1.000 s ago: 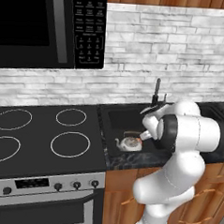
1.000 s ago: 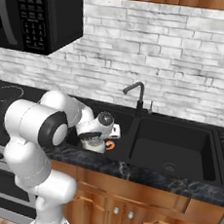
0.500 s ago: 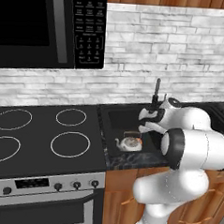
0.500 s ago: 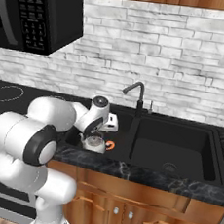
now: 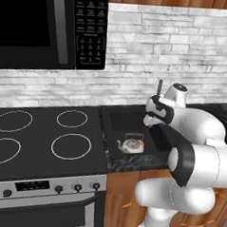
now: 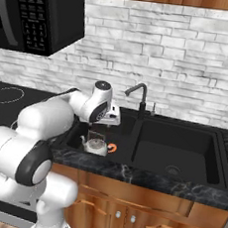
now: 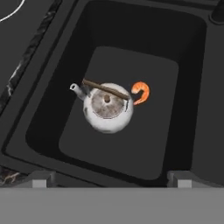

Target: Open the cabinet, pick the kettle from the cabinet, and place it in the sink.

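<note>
The small silver kettle [image 7: 107,109] stands upright on the floor of the black sink's [image 7: 144,144] left basin, dark handle across its lid and spout toward the stove side. My gripper [image 7: 111,179] hangs straight above it, open, with nothing between its fingers. From the sides, the gripper [image 6: 97,133] sits a short way over the kettle [image 6: 96,145], apart from it; in the left base view the kettle [image 5: 131,144] lies below the gripper [image 5: 150,122]. The cabinet's doors are in view.
A small orange curled thing [image 7: 141,92] lies in the basin beside the kettle. The thin dark faucet [image 6: 140,96] rises behind the sink [image 6: 181,153]. The black stovetop [image 5: 42,139] lies to the left, under a microwave [image 5: 49,26]. Wooden lower cabinets [image 6: 140,213] stand below.
The gripper has risen off the kettle and stays open. The arm's elbow has swung lower and outward. The kettle rests in the same spot in the sink.
</note>
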